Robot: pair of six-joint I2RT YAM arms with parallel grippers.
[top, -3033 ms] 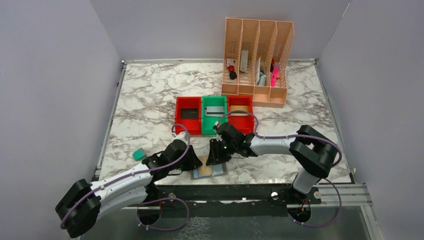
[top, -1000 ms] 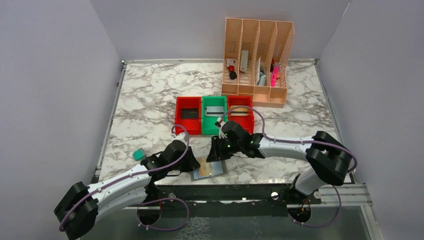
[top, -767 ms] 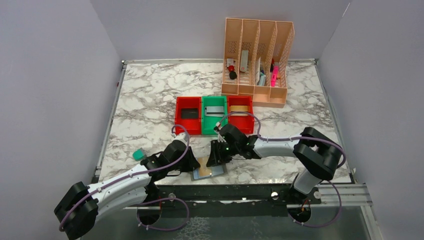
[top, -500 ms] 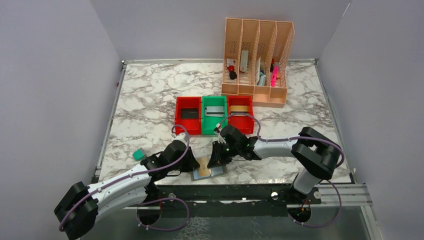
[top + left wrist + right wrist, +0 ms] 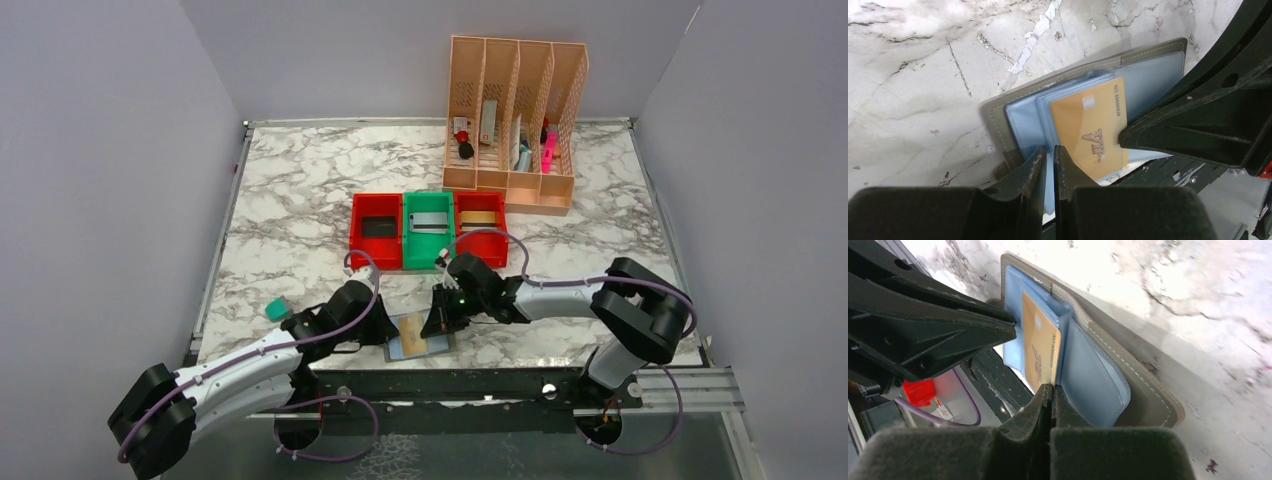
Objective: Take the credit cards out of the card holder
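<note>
**Bench and fixtures.** The marble bench (image 5: 300,200) carries everything. Farthest beyond the card holder (image 5: 1148,80) stands the peach slotted organiser (image 5: 510,192). Between that and the holder sits a row of three bins (image 5: 420,248), red, green and red, each with a flat card-sized piece inside.

**Card holder.** It lies open at the bench's near edge, with the grey cover down and the pale blue pockets up.

**Left end effector** (image 5: 1048,165). You have it closed to a narrow slit over the holder's left end. The grey cover and a blue pocket are pinched between its fingers, so it is acting as the clamp.

**Right end effector** (image 5: 1050,390). It comes in from the holder's opposite side. Its fingers are pressed fully together on the free edge of the gold-tan card (image 5: 1093,130).

**Card.** It lies face up on the holder's middle pocket, partly seated. No other card shows in the holder.

**Step in hand.** This is judged to be the extraction of this card, with the grasp made and the draw not yet begun.

**Next move.**
- Pull the card along its own plane, out of the pocket mouth and away from the holder's spine.
- Keep the left clamp firm meanwhile, or the holder is likely to drag along with the card.
</note>
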